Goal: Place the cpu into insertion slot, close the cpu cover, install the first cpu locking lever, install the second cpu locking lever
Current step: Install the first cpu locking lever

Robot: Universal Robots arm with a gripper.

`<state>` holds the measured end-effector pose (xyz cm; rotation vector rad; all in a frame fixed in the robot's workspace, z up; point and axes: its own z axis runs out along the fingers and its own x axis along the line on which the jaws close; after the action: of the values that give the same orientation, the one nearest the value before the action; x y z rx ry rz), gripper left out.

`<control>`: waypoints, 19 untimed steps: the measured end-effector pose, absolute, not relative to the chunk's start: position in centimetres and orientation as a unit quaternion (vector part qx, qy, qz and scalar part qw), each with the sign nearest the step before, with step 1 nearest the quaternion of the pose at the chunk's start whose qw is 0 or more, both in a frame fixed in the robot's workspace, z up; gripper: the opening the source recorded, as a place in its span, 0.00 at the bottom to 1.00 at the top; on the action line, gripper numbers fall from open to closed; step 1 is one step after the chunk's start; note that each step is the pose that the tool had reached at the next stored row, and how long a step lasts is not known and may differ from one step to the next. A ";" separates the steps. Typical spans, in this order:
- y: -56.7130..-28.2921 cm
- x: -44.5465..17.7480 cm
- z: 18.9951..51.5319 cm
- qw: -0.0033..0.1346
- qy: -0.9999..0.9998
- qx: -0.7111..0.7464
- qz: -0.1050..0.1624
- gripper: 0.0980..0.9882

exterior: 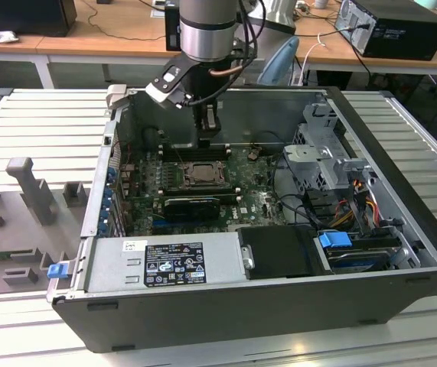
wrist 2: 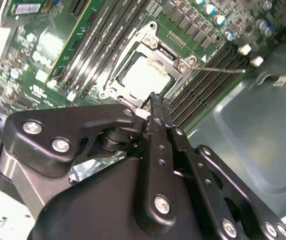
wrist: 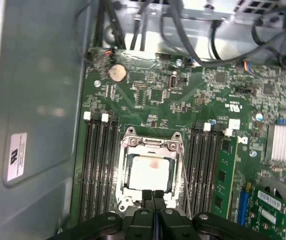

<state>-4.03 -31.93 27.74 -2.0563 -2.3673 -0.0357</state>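
Room is tight: we see the gripper [exterior: 208, 128] down inside the case [exterior: 402, 164], upper middle of the exterior view, a grey wall [exterior: 279, 115] just behind it. Memory slots [wrist: 98, 170] flank the cpu [wrist: 150, 172] on both sides. The gripper's fingers [wrist: 146, 196] are pressed together, holding nothing, tips beside the cover's [wrist: 150, 145] edge. The cpu, pale and square, lies on the board [wrist: 148, 95], framed by the silver cover.

Silver-grey arm [exterior: 209, 27], black hand [wrist 2: 152, 102], silver screws [wrist 2: 162, 204], brown wrist cable [exterior: 226, 70]
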 end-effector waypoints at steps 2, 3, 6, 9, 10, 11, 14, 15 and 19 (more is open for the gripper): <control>-31.9 -4.0 27.7 0.003 -0.766 -0.643 -0.011 0.01; -31.9 -4.0 27.7 0.003 -0.771 -0.636 -0.011 0.01; -31.9 -4.0 27.7 0.003 -0.781 -0.624 -0.011 0.01; -31.9 -4.0 27.7 0.004 -0.799 -0.601 -0.011 0.01; -31.9 -4.0 27.7 0.004 -0.806 -0.591 -0.011 0.01; -31.9 -4.0 27.7 0.004 -0.811 -0.586 -0.011 0.01; -31.9 -4.0 27.7 0.004 -0.831 -0.557 -0.011 0.01; -31.9 -4.0 27.7 0.004 -0.835 -0.549 -0.011 0.01; -31.9 -4.0 27.7 0.005 -0.854 -0.520 -0.011 0.01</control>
<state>-4.02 -31.93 27.73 -1.6286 -2.6753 -0.0337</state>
